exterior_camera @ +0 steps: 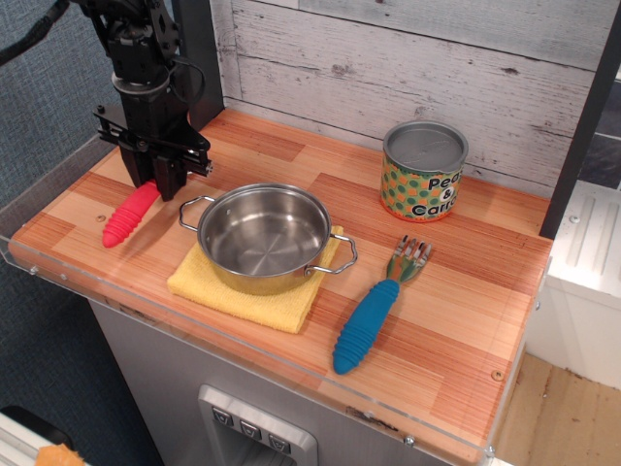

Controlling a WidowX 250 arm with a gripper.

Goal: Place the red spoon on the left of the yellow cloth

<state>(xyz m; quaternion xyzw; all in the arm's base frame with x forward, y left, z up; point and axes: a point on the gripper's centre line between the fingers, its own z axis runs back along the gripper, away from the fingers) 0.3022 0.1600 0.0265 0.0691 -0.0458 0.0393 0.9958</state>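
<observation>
We see the gripper down at the back-left part of the counter, its black fingers pointing down over the far end of the red spoon. The spoon's far end is hidden behind the fingers, so we can't tell how wide they stand

Red spoon: ribbed handle is held by the gripper near the counter's left edge, angled from front-left to back-right, its near end towards the front-left corner. It sits to the left of the yellow cloth, apart from it, with bare wood between. Whether the handle lies flat or is lifted at the gripper end we can't tell

Yellow cloth: near the front edge, left of centre, lying flat, one corner towards the front edge. A steel pot stands upright on it and covers most of it; cloth shows along the pot's front and left sides. Pot's left handle points towards the gripper and is near it, no contact visible

Other items: a fork with a blue handle lies right of the pot, handle towards the front edge, tines towards the back, near the pot's right handle but not touching. A can with a dotted label stands upright near the back edge, right of centre, close to the plank wall
</observation>
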